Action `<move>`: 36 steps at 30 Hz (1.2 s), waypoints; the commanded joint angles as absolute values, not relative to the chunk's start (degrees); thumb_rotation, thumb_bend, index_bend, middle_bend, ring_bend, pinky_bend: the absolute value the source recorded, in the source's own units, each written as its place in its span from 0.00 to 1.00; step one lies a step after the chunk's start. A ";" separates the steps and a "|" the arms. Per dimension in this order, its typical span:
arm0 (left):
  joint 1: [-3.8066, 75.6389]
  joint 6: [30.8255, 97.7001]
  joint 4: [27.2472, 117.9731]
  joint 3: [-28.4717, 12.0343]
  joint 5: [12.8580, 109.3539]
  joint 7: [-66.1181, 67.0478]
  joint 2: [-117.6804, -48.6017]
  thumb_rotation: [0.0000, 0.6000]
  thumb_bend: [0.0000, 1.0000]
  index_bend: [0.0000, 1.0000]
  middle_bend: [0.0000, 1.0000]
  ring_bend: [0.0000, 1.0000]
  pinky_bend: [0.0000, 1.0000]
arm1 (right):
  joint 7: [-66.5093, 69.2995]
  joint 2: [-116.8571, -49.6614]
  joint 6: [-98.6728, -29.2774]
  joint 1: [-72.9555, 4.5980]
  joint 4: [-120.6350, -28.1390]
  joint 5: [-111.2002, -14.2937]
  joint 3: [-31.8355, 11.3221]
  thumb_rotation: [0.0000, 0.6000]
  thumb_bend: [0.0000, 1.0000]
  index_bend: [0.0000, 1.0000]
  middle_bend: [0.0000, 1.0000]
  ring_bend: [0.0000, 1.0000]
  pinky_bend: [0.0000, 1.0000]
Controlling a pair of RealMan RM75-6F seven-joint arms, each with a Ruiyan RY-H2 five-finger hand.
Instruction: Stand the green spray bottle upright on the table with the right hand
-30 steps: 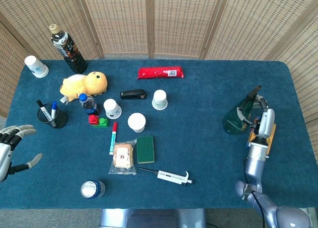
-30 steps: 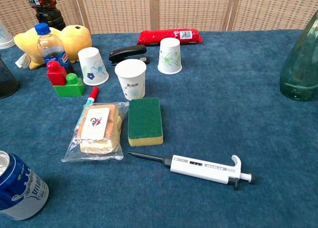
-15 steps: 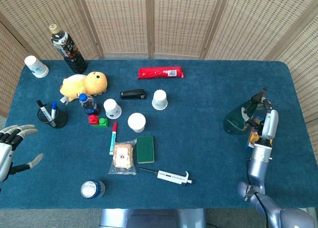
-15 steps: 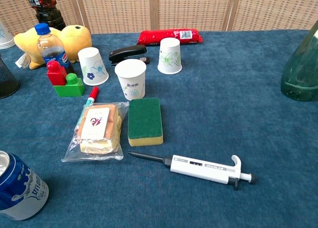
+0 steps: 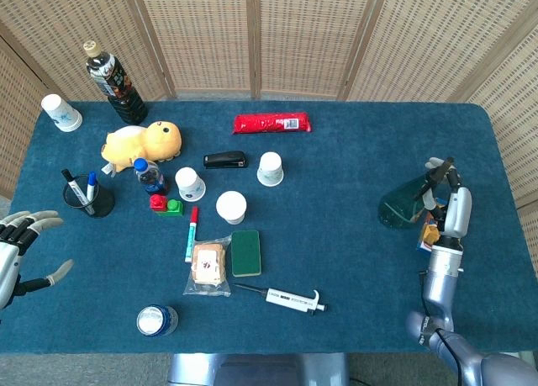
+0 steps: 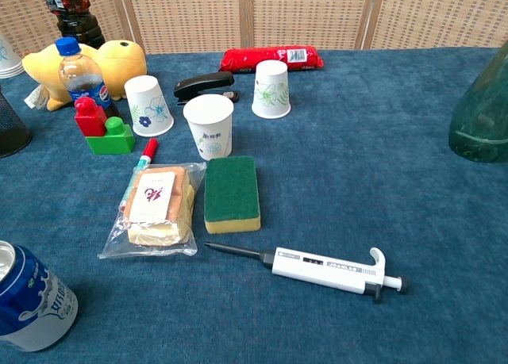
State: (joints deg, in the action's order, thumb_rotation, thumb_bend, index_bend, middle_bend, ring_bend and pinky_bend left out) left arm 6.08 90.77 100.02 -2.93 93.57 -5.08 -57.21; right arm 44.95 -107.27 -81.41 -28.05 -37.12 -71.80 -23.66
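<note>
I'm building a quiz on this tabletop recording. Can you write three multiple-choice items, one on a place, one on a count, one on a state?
1. Where on the table is the green spray bottle?
A. near the right edge
B. beside the stapler
C. at the back left corner

2. How many paper cups are on the table?
A. two
B. four
C. six

3. How does the left robot hand stand?
A. gripping the can
B. open, holding nothing
C. resting on the sponge

Answers:
1. A: the head view shows the bottle far right, at the right robot hand.
2. B: one cup sits at the far left, and three more sit near the middle.
3. B: its fingers are spread at the table's left edge, touching nothing.
</note>
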 commanded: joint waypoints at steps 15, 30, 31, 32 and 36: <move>6.19 90.82 99.65 -2.88 93.77 -5.53 -57.29 0.80 0.28 0.28 0.28 0.28 0.21 | 42.78 -105.41 -80.01 -26.50 -37.91 -71.95 -22.65 0.24 0.38 0.20 0.34 0.27 0.30; 6.58 90.42 99.93 -2.84 94.05 -5.09 -57.72 0.80 0.28 0.28 0.28 0.28 0.21 | 44.34 -103.15 -80.46 -23.46 -38.55 -72.16 -21.81 0.20 0.35 0.16 0.34 0.27 0.28; 6.58 90.44 99.94 -2.84 94.07 -5.04 -57.73 0.80 0.28 0.28 0.28 0.28 0.21 | 44.33 -103.08 -80.42 -23.36 -38.56 -72.23 -21.71 0.19 0.35 0.16 0.34 0.27 0.28; 6.58 90.45 99.95 -2.83 94.08 -5.01 -57.75 0.80 0.28 0.28 0.28 0.28 0.21 | 44.28 -103.06 -80.49 -23.30 -38.55 -72.28 -21.67 0.18 0.34 0.16 0.33 0.27 0.28; 6.51 90.53 99.99 -2.78 94.04 -4.98 -57.76 0.80 0.28 0.28 0.28 0.28 0.21 | 44.36 -102.94 -80.37 -23.20 -38.73 -72.61 -21.40 0.13 0.32 0.15 0.33 0.26 0.27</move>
